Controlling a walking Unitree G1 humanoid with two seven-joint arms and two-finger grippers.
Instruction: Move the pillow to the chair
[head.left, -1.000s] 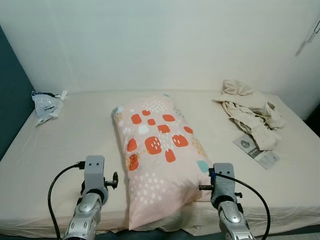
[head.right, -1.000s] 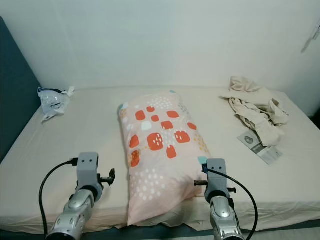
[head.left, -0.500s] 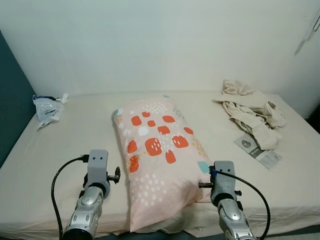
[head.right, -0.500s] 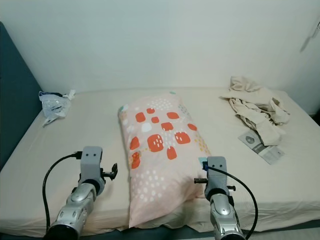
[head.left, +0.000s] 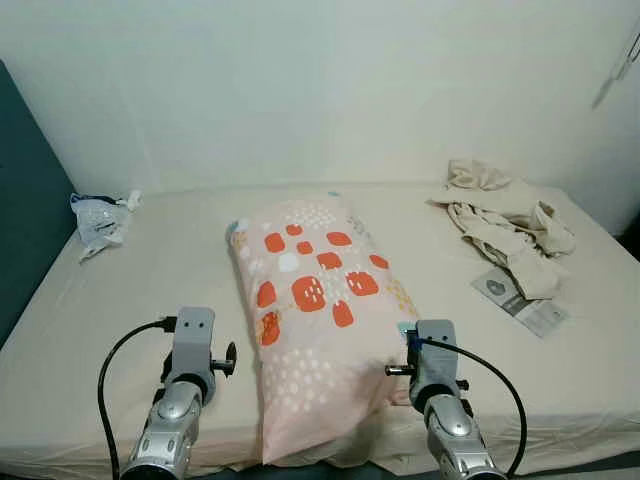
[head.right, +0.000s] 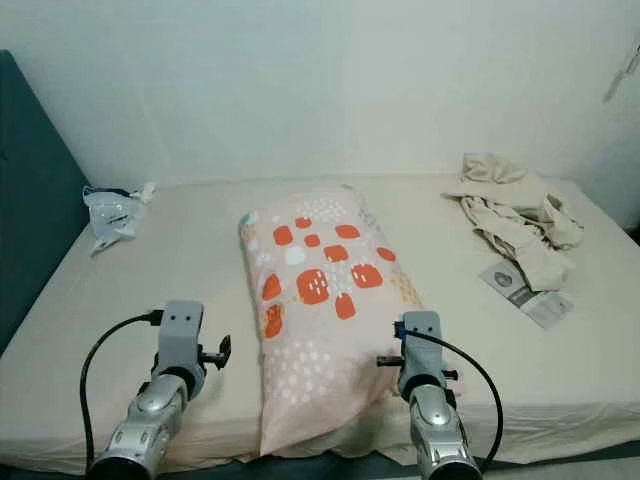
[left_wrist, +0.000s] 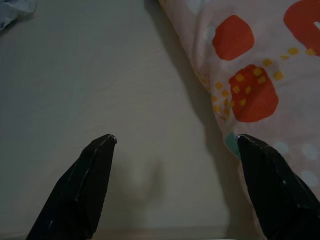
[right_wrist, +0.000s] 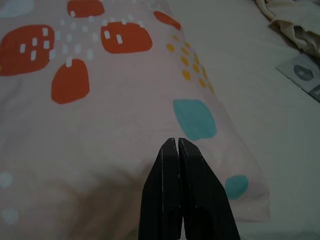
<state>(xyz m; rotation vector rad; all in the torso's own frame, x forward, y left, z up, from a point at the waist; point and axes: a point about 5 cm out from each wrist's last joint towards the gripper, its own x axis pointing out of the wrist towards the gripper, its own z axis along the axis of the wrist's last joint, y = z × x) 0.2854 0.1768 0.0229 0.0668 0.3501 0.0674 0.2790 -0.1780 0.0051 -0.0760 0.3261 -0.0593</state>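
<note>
A pink pillow (head.left: 315, 320) with orange patches lies lengthwise on the beige bed (head.left: 140, 290), its near end at the bed's front edge. My left arm (head.left: 190, 345) is just left of the pillow's near end. The left gripper (left_wrist: 176, 140) is open over bare sheet, with the pillow's edge (left_wrist: 250, 75) beside one finger. My right arm (head.left: 433, 350) is at the pillow's near right corner. The right gripper (right_wrist: 174, 141) is shut with nothing held, its tips over the pillow (right_wrist: 100, 125) close to a turquoise patch.
Crumpled beige clothes (head.left: 500, 225) and a grey printed packet (head.left: 520, 302) lie on the bed's right side. A clear plastic bag (head.left: 98, 218) sits at the far left corner. A dark blue panel (head.left: 20, 210) borders the left; a white wall (head.left: 320, 90) stands behind.
My right arm has edged left toward the pillow's near right corner. The whole view has shifted slightly. The pillow lies where it was.
</note>
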